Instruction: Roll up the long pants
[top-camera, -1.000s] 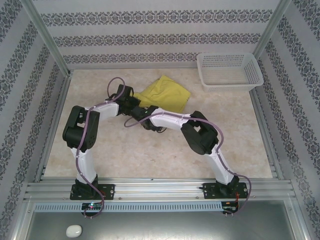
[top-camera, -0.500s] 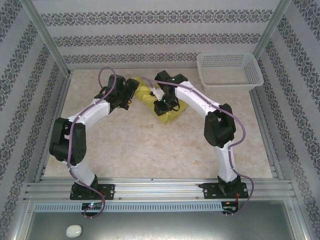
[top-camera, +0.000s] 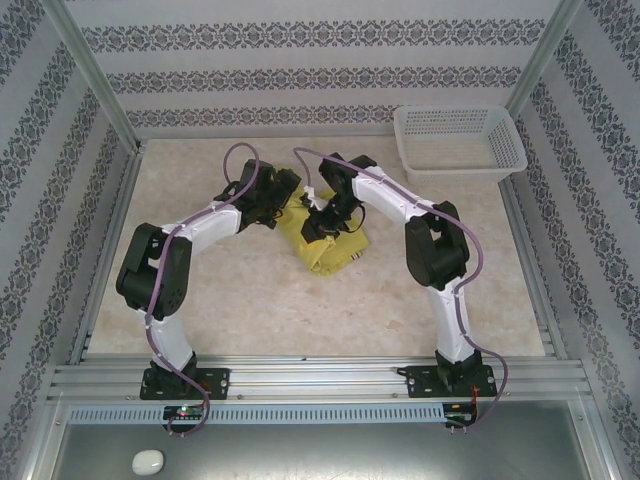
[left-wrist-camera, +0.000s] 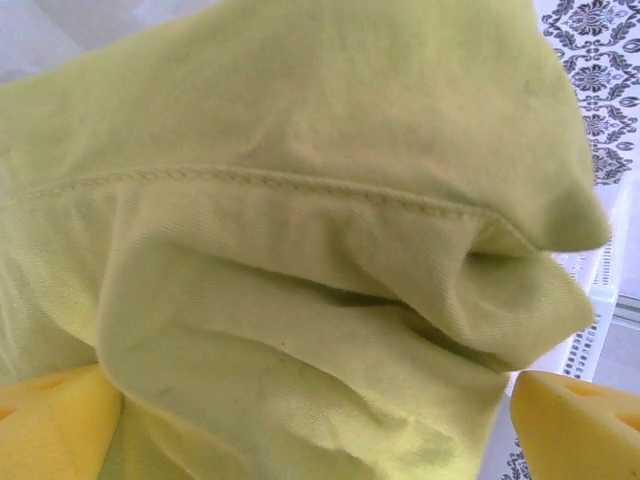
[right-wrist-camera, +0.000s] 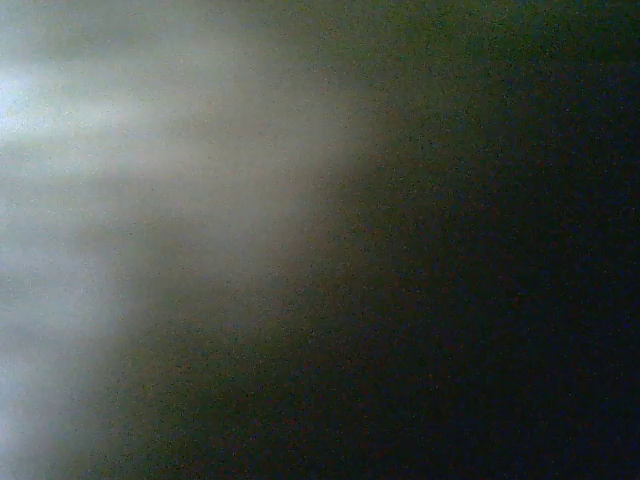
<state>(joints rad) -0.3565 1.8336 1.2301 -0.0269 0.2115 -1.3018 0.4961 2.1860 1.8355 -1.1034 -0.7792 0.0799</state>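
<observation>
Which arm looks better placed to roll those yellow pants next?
Left, probably. The left gripper has open fingers either side of a bunched fold of the long pants; the right gripper sits over the cloth, its grip unclear.

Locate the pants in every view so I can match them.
Top external: pants at centre, bunched beneath both arms' ends.
Left wrist: pants across most of the frame, between yellow fingers.
Right wrist: too dark and blurred to tell.
Shared landmark: patterned wall, far side above; top right at left wrist.
</observation>
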